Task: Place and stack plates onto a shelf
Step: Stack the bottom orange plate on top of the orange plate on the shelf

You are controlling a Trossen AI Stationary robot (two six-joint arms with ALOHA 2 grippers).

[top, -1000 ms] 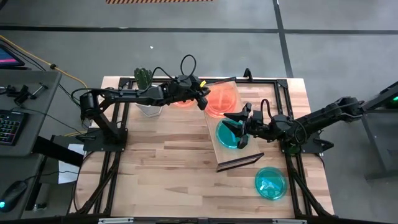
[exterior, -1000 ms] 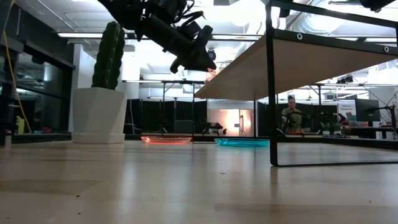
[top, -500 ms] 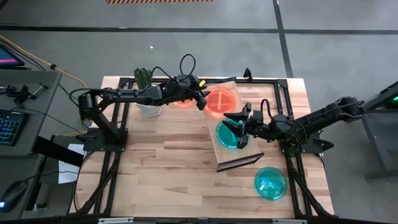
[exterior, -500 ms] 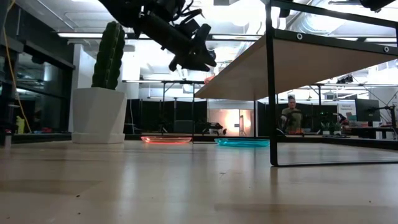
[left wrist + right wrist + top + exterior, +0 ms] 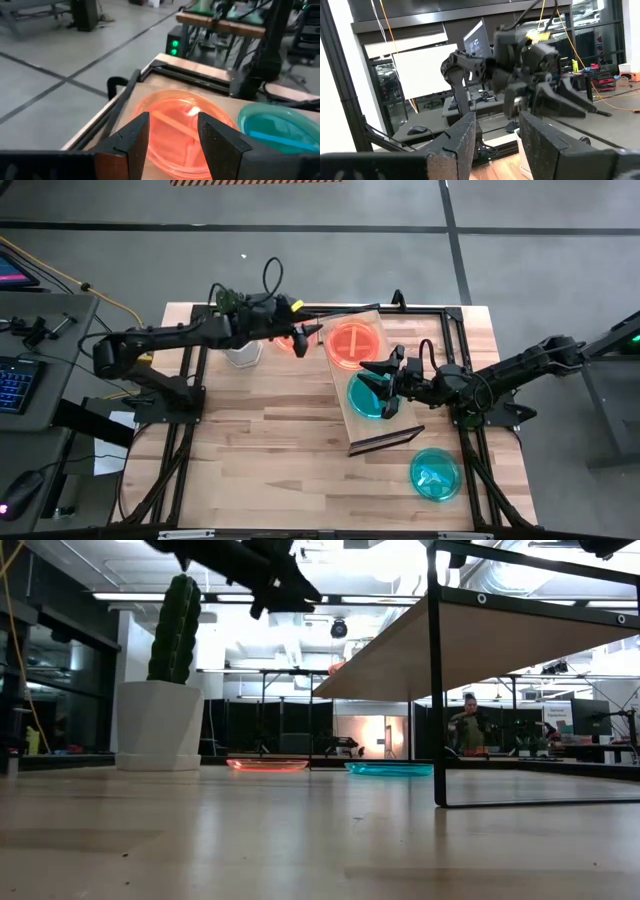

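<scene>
Now my left hand (image 5: pixel 312 331) hangs open just beside the shelf (image 5: pixel 366 416), whose top carries 1 orange plate (image 5: pixel 354 342) and 1 teal plate (image 5: pixel 366 396) under my open right hand (image 5: pixel 383 387), so I'd back off level, avoiding bumps.

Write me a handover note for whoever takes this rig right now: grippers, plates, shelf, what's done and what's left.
Left gripper: open, holding nothing, beside the shelf's far end, near the cactus pot.
Right gripper: open, over the teal plate on the shelf, holding nothing.
Shelf: orange plate at the far end, that teal plate next to it, side by side.
On the table: second orange plate under the left arm, second teal plate at the near right.
Done: two plates placed.
Left: bring up the two table plates and stack them on the shelf.
</scene>
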